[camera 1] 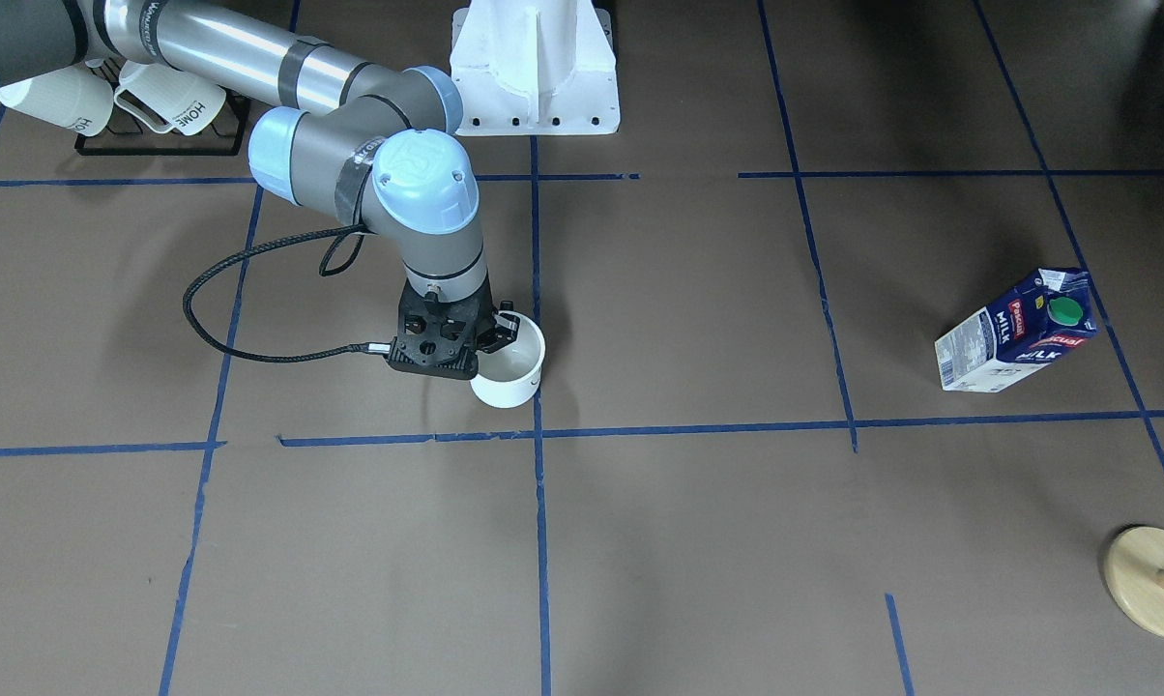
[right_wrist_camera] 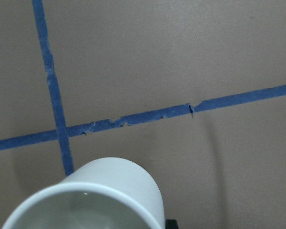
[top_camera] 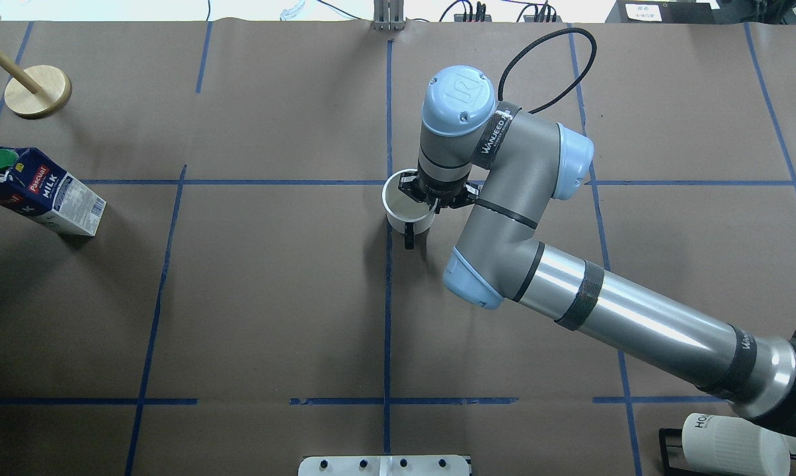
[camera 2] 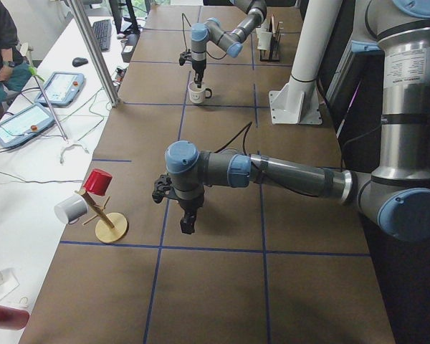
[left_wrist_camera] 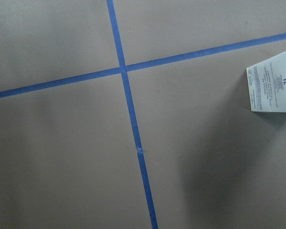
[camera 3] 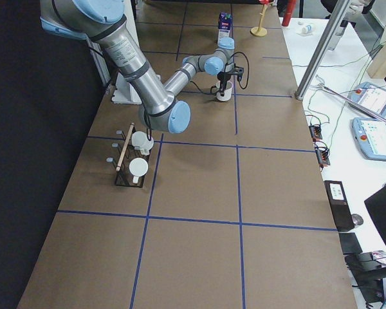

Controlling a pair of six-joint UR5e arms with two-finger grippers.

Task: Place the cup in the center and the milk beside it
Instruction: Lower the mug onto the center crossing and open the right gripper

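Note:
The white cup point(camera 1: 509, 372) with a black handle point(top_camera: 409, 236) sits just beside the center tape crossing point(camera 1: 537, 430). My right gripper point(camera 1: 497, 332) comes straight down on it and is shut on its rim, one finger inside and one outside. In the right wrist view the cup point(right_wrist_camera: 95, 195) fills the bottom edge. The blue and white milk carton point(camera 1: 1012, 333) stands far off at the table's left end point(top_camera: 41, 192), untouched. Its edge shows in the left wrist view point(left_wrist_camera: 271, 88). My left gripper point(camera 2: 188, 223) shows only in the exterior left view. I cannot tell whether it is open or shut.
A black rack with ribbed "HOME" mugs point(camera 1: 157, 106) stands near the right arm's base. A wooden mug stand point(camera 1: 1152, 580) is at the far left corner beyond the carton. The white robot pedestal point(camera 1: 534, 68) is at the near edge. A black cable point(camera 1: 215, 329) loops off the right wrist.

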